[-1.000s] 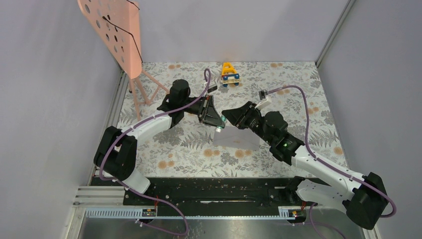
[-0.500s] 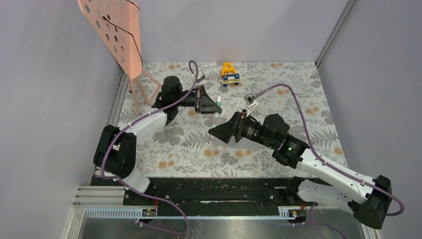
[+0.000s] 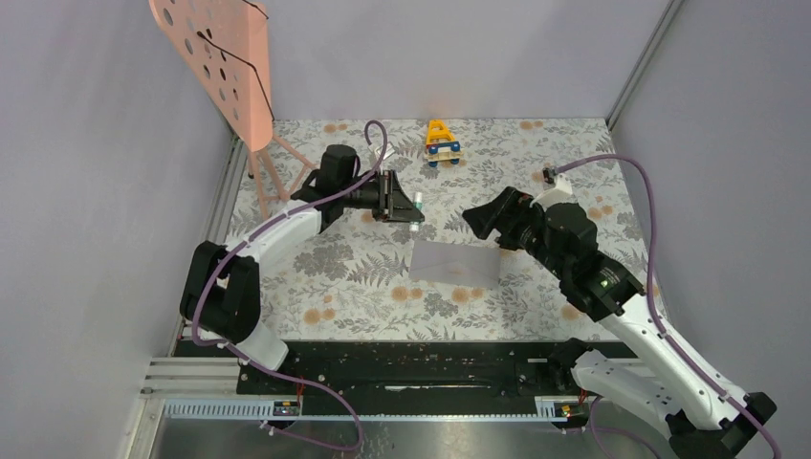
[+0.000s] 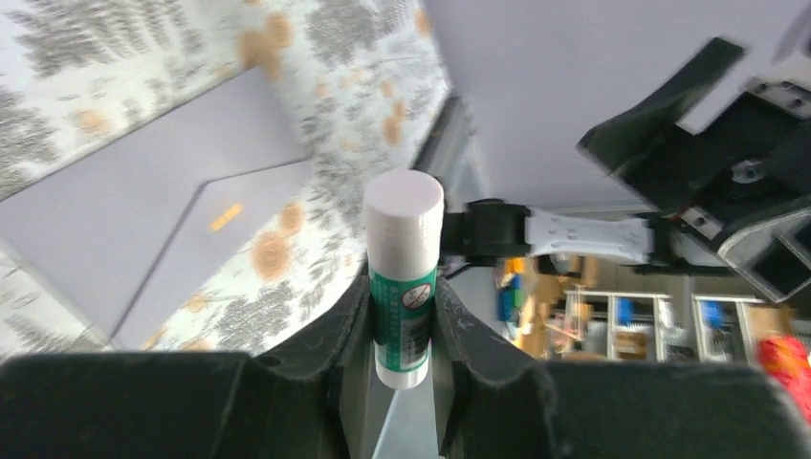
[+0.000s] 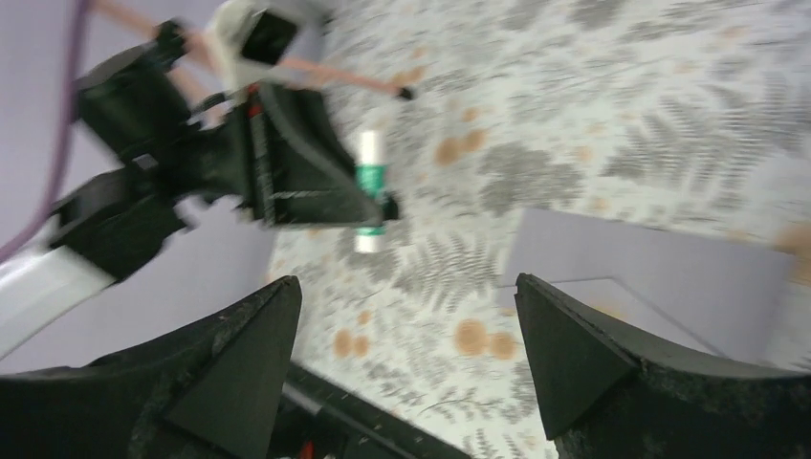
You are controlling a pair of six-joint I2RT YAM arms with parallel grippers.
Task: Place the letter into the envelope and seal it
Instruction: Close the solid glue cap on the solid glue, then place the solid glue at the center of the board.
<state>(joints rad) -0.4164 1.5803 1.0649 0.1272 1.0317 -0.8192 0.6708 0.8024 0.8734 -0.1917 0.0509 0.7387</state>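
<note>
The grey-lilac envelope lies flat on the floral table, its pointed flap folded down on its body. The letter is out of view. My left gripper hovers behind the envelope's left end, shut on a green-and-white glue stick with its white cap on. My right gripper hangs wide open above the envelope's right far corner, with nothing between its fingers.
A yellow toy car stands at the back of the table. A pink perforated stand on thin legs rises at the back left. Grey walls close in on three sides, and a black rail runs along the near edge.
My right gripper has opened wide and drawn back to the right, away from the glue stick. The left gripper has carried the glue stick away from the envelope, toward the back.
</note>
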